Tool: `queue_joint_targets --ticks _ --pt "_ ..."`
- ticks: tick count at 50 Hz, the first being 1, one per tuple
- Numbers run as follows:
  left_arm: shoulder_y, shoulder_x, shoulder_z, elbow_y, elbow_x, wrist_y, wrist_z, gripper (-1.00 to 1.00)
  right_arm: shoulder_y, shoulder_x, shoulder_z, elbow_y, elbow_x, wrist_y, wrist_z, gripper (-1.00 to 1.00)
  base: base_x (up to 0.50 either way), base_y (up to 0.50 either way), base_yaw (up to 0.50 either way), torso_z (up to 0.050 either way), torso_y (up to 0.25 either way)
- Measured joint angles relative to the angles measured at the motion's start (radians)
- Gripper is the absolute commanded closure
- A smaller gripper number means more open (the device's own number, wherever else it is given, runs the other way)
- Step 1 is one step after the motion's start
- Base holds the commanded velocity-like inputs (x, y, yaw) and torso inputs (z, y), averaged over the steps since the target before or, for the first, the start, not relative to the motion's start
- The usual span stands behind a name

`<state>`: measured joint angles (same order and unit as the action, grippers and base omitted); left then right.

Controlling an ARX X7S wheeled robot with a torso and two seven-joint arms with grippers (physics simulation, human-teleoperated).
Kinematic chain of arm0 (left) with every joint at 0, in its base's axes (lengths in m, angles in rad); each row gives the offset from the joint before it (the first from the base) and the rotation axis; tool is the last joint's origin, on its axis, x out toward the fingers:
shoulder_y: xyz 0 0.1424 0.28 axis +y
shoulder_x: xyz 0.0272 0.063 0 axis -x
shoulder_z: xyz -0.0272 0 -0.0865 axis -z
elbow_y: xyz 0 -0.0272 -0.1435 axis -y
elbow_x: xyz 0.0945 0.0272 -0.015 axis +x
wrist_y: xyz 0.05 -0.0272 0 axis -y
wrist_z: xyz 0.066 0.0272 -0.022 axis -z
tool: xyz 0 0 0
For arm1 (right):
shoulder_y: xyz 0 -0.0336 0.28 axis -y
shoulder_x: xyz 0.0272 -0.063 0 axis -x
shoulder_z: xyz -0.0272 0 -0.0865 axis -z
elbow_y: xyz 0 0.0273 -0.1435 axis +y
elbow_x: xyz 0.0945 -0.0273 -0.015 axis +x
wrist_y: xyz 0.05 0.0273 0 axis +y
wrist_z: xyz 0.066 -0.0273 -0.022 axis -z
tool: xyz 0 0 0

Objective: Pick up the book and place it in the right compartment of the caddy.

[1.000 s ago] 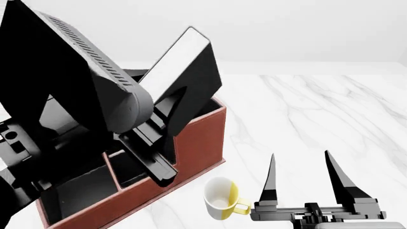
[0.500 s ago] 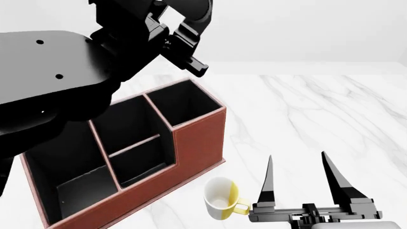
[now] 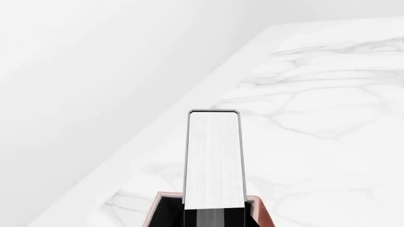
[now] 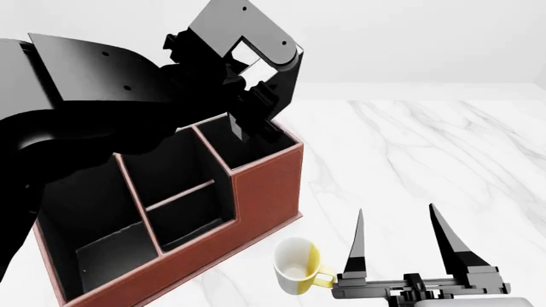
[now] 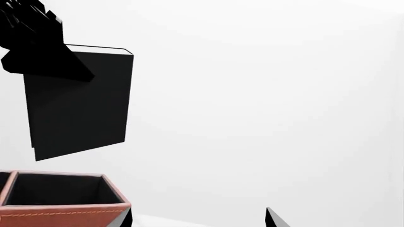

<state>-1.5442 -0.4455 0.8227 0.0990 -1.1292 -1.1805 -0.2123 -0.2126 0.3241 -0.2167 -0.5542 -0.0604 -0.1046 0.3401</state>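
Book: the book [image 5: 79, 101] hangs in the air above the caddy [image 4: 256, 192], clear of its rim. Black cover faces the right wrist camera; white page edges [image 3: 215, 161] face the left wrist camera.
Left gripper: the left gripper [image 4: 247, 96] is clamped on the book's top part, seen as a black mass at the book's upper corner in the right wrist view. In the head view the arm hides nearly all of the book.
Right compartment: the right compartment [image 4: 247, 137] is the tall end section of the caddy. The book is over it, with a gap between the book's lower edge and the compartment's rim.
Caddy: reddish-brown outside, black inside, standing on the white marble table [image 4: 426, 153].
Mug: a yellow mug [image 4: 297, 265] stands just beside the caddy's near corner.
Right gripper: the right gripper [image 4: 401, 246] holds nothing, fingers apart, near the mug on the side away from the caddy.
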Motion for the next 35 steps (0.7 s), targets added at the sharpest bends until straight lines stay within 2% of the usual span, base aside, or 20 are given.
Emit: queue_joint_targets --ticks 19,35 --pt "-0.002 0.008 0.031 -0.059 0.061 0.035 0.008 1.00 0.000 0.010 -0.006 0.000 0.004 0.000 0.010 -1.00 0.00 0.00 0.00 0.000 0.002" --pt "0.022 0.016 0.104 -0.125 0.139 0.092 0.047 1.00 0.001 0.017 -0.009 -0.006 0.009 0.003 0.017 -1.00 0.00 0.00 0.00 0.000 0.002"
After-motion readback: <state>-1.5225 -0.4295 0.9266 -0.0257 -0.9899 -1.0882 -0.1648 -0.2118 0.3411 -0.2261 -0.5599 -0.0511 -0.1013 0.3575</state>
